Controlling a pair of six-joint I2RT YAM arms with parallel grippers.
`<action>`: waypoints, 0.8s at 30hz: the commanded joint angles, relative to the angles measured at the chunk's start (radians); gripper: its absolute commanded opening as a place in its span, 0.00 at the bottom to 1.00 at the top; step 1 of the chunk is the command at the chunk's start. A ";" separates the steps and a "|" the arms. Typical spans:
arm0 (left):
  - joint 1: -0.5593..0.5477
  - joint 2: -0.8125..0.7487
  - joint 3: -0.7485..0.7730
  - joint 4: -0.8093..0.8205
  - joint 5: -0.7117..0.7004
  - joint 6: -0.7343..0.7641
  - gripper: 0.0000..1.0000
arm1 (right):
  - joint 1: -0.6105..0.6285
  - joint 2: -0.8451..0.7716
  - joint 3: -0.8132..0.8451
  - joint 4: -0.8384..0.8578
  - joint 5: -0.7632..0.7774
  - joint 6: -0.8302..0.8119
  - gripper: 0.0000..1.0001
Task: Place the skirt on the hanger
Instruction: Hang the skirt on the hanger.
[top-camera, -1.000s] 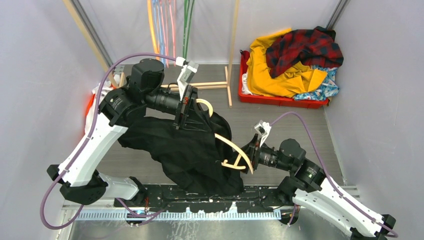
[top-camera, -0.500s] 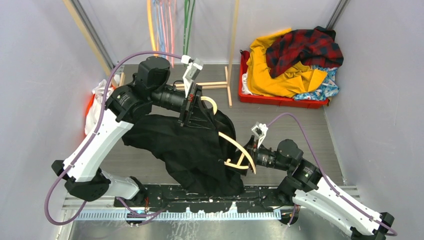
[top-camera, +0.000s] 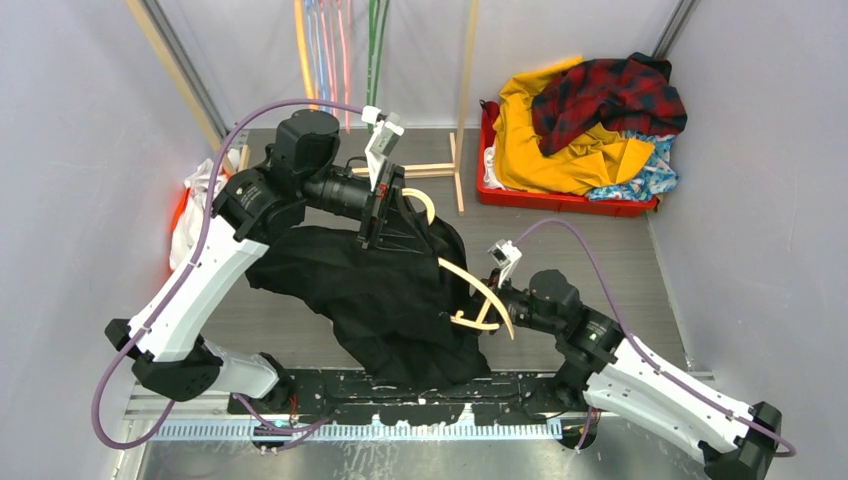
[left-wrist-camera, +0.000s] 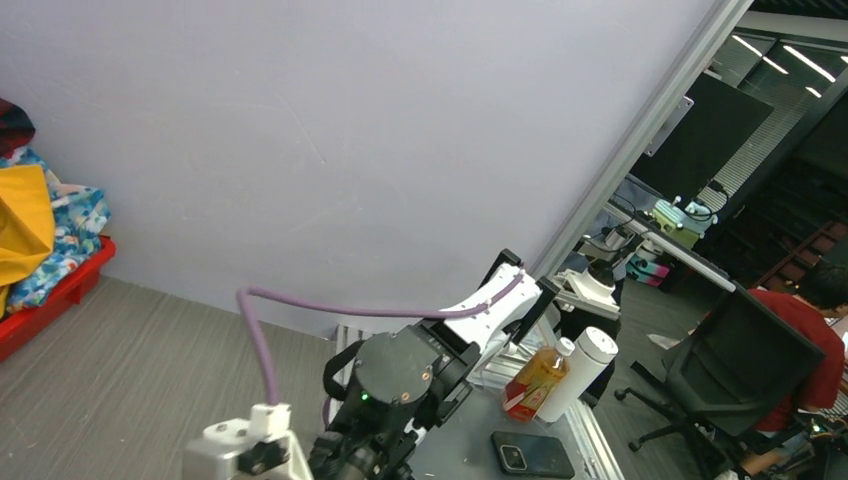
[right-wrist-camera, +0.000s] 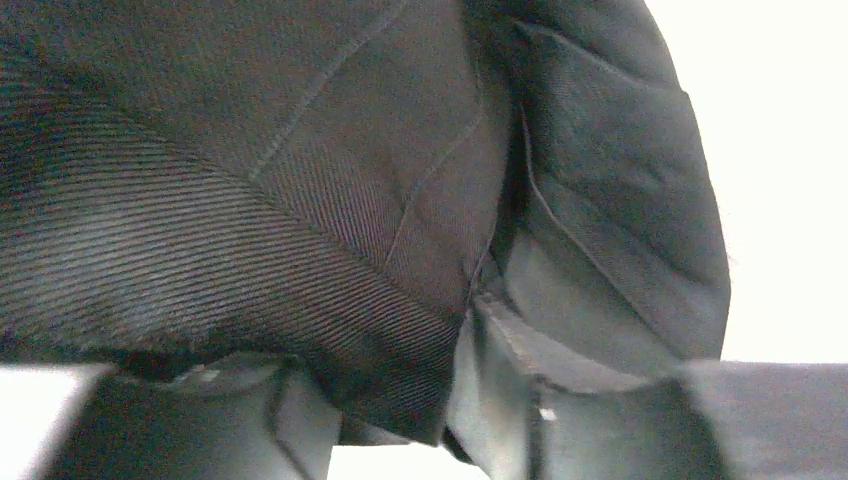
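Reaching up from the left, the left arm (top-camera: 215, 270) bends at its elbow and points its wrist toward the middle. The left jaws are pressed together on the top edge of the black coat (top-camera: 380, 300). The coat hangs down from them and spreads over the bench (top-camera: 610, 250). A pale wooden hanger (top-camera: 465, 276) pokes out of the coat's right side. The right arm (top-camera: 640, 375) stretches in low from the right. The right jaws are closing on the coat near the hanger's lower end. The right wrist view shows only dark cloth up close.

The bench is grey with thin lines, and pale walls stand on both sides. Bright cords (top-camera: 320, 50) hang at the back, beside a thin wooden frame (top-camera: 457, 175). The skirt (top-camera: 650, 180) is well apart from both arms. It lies at the back right in a red bin (top-camera: 560, 200), tucked under a yellow garment (top-camera: 540, 150) and a red checked shirt (top-camera: 610, 100). In the left wrist view, an orange bottle (left-wrist-camera: 535, 382), a white flask (left-wrist-camera: 588, 362) and a phone (left-wrist-camera: 532, 455) sit beyond the right arm.
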 joint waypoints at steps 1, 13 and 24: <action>0.007 -0.041 0.028 0.077 0.034 -0.018 0.00 | 0.015 0.056 0.043 0.134 0.032 0.012 0.40; 0.007 -0.038 0.041 -0.059 -0.208 0.074 0.00 | 0.023 -0.089 0.200 -0.262 0.253 -0.028 0.02; 0.017 -0.040 0.042 0.012 -0.399 0.064 0.00 | 0.023 -0.163 0.244 -0.459 0.250 0.007 0.02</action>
